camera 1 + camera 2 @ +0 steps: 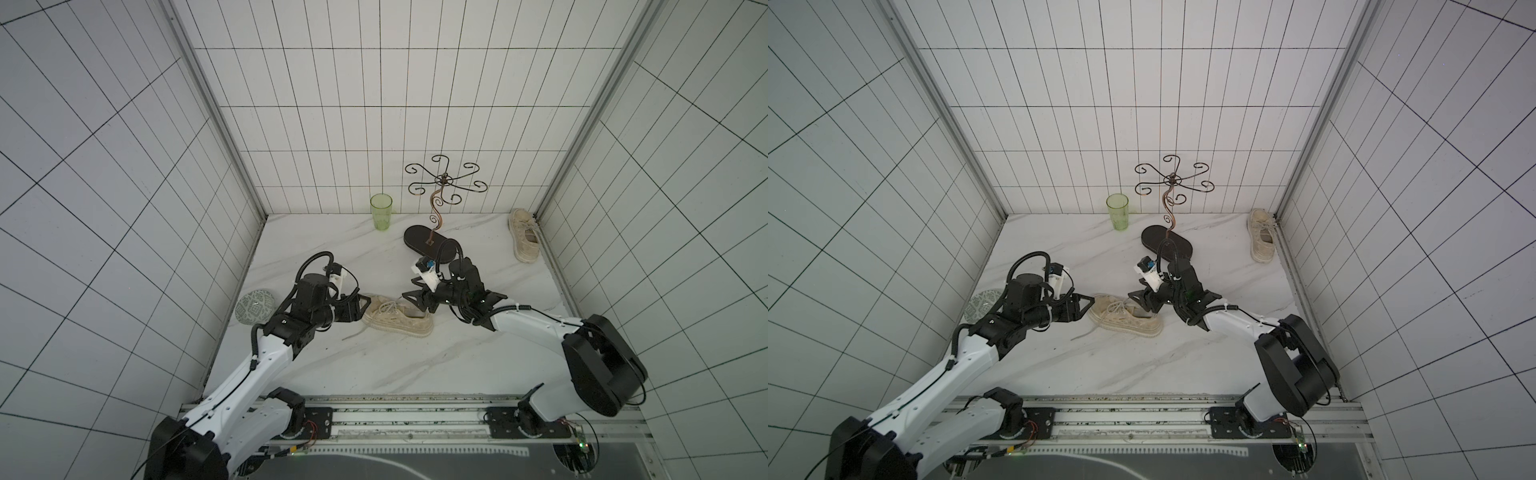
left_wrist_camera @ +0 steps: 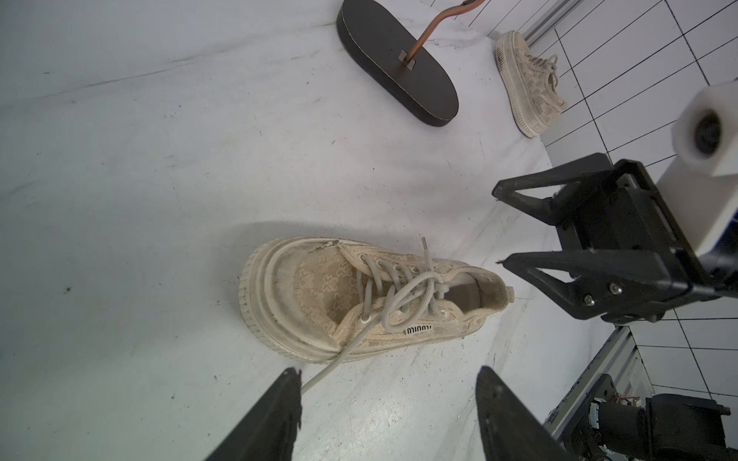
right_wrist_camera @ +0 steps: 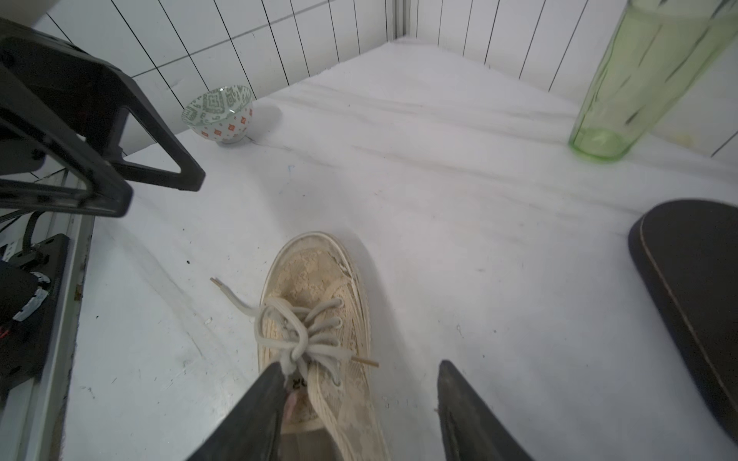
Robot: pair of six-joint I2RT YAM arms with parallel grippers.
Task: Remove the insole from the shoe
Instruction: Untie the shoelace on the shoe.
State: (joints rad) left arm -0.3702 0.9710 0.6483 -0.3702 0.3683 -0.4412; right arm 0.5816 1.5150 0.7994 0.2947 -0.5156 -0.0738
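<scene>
A worn beige lace-up shoe (image 1: 397, 318) (image 1: 1125, 318) lies mid-table, with its toe toward my left arm. Its greyish insole (image 2: 465, 295) shows inside the heel opening, lying in the shoe. My left gripper (image 2: 389, 371) stands open just short of the toe (image 1: 368, 307); a loose lace end lies on the table below. My right gripper (image 3: 359, 364) hangs over the heel end (image 1: 415, 303), open. Its fingers (image 3: 263, 399) are above the shoe, and nothing lies between the jaws.
A matching second shoe (image 1: 524, 235) lies in the back right corner. Behind the right gripper stands a black oval base (image 1: 430, 243) with a curly wire hook stand. There is a green glass (image 1: 381, 212) at the back and a patterned bowl (image 1: 254, 307) by the left wall.
</scene>
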